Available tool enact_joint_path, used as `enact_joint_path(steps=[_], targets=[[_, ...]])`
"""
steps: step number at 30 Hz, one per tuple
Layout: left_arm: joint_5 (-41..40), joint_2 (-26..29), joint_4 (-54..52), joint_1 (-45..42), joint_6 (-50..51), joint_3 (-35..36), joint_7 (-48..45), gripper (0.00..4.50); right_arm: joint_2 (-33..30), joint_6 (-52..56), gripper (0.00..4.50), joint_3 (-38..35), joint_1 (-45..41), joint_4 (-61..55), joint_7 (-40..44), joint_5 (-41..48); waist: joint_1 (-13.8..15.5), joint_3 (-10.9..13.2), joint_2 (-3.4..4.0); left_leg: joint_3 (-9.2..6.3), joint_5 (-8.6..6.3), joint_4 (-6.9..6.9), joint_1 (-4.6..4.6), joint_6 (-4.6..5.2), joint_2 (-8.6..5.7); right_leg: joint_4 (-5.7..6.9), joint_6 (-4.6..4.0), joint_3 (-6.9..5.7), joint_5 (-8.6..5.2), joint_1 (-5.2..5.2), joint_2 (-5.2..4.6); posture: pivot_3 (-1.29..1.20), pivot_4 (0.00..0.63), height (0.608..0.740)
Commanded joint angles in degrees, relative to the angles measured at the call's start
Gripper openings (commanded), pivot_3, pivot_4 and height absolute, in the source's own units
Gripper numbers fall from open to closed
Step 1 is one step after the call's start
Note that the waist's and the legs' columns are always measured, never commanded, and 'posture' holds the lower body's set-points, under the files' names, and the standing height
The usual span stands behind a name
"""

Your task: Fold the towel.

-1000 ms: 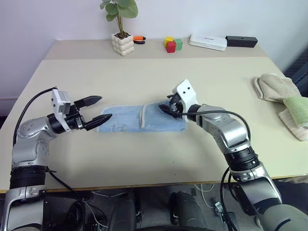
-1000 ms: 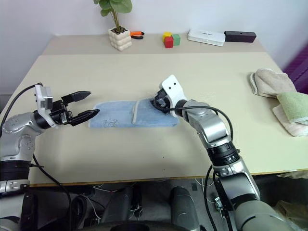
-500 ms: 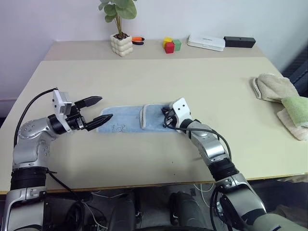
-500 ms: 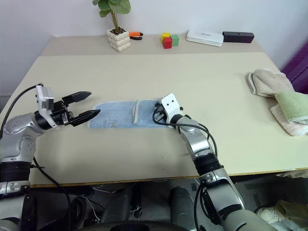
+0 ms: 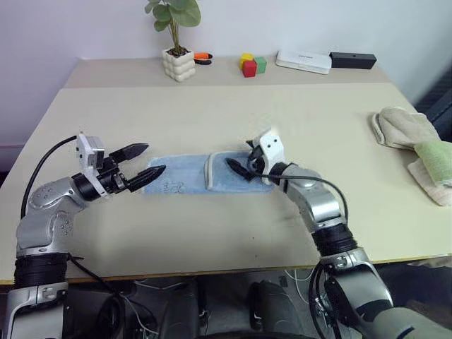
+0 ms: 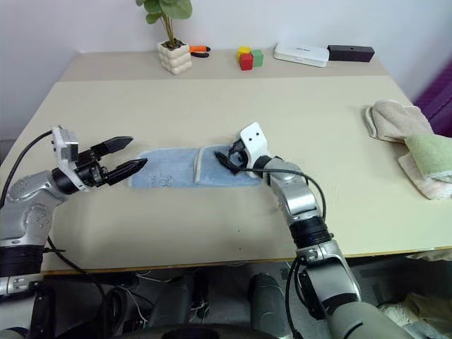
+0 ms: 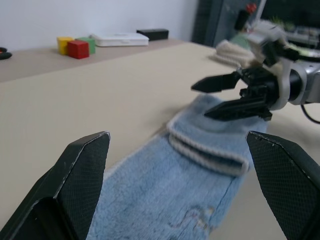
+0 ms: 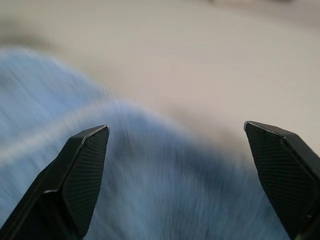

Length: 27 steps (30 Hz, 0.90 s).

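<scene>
The towel (image 5: 205, 176) is laid flat on the desk (image 5: 212, 113), its right end folded over. Between both spread, empty claws it is seen: left claw (image 5: 147, 161) beside its left end, right claw (image 5: 239, 168) over the fold.

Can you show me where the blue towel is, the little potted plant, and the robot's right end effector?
towel (image 5: 185, 179): left eye view, flat single layer left of the fold.
potted plant (image 5: 179, 65): left eye view, its white pot.
right end effector (image 5: 240, 169): left eye view, between its open black fingertips.
</scene>
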Motion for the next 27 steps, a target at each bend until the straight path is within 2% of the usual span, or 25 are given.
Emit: enact_joint_path(steps=[1,5,7,9,12,14,19,27], targets=[[-10.89,0.76,-7.88,1.11,16.4,6.33,12.01,4.5,-5.81,0.85,4.48,-2.36,-1.33,-9.43,7.41,3.68,0.07,0.0,0.0,-0.02,-0.01,0.0,0.0,0.02,0.0,-0.01,0.01,0.0,0.0,0.01,-0.02,0.0,0.15,0.735],[-27.34,-1.9,-15.44,7.18,31.22,14.91,27.79,4.5,-15.97,5.72,4.48,-3.22,2.56,-20.34,20.02,11.13,-0.03,0.01,-0.02,-0.06,-0.04,-0.02,0.05,0.06,0.0,-0.03,0.04,0.0,-0.02,0.07,-0.04,0.0,0.15,0.735],[-33.76,-3.89,-18.38,11.4,34.23,17.76,33.58,4.5,-18.65,6.69,4.48,-3.11,3.96,-22.97,22.08,12.39,-0.15,0.03,-0.06,-0.08,-0.04,-0.02,0.07,0.06,0.03,-0.03,0.03,0.0,-0.02,0.07,-0.05,0.0,0.15,0.735],[-37.23,-5.84,-20.43,14.45,35.18,19.05,39.41,4.5,-20.09,7.74,4.48,-3.06,4.67,-24.37,22.94,13.14,-0.19,0.03,-0.06,-0.07,-0.04,-0.02,0.1,0.06,0.03,-0.01,0.02,0.0,-0.02,0.08,-0.05,0.0,0.15,0.735],[-47.95,-10.52,-21.65,19.56,34.5,20.2,51.92,4.5,-20.24,8.78,4.48,-3.19,4.69,-24.89,22.55,13.61,0.11,0.03,-0.07,-0.11,-0.02,0.02,0.12,0.02,0.01,0.02,-0.01,-0.01,-0.01,0.1,-0.04,0.0,0.15,0.735],[-53.76,-11.91,-22.88,24.57,34.54,19.88,56.24,4.5,-19.93,8.94,4.48,-2.84,4.65,-24.77,22.19,13.42,0.18,0.02,-0.12,-0.12,-0.02,0.02,0.13,0.02,0.02,0.0,-0.08,0.0,-0.04,0.12,-0.1,0.0,0.15,0.735],[-59.79,-12.22,-21.5,29.29,31.54,18.23,64.28,4.5,-18.81,9.02,4.48,-2.05,4.48,-24.55,21.43,13.03,0.62,0.02,-0.14,-0.16,-0.05,0.03,0.11,0.03,0.01,-0.05,-0.26,-0.02,-0.13,0.1,-0.14,0.0,0.15,0.735],[-61.86,-13.03,-18.19,24.95,28.41,12.43,69.25,4.5,-17.31,9.05,4.48,-1.12,4.33,-24.81,19.94,12.54,0.58,0.01,-0.12,-0.19,-0.08,0.04,0.11,0.05,0.0,-0.3,-0.47,-0.06,-0.2,0.17,-0.19,0.0,0.15,0.735]])
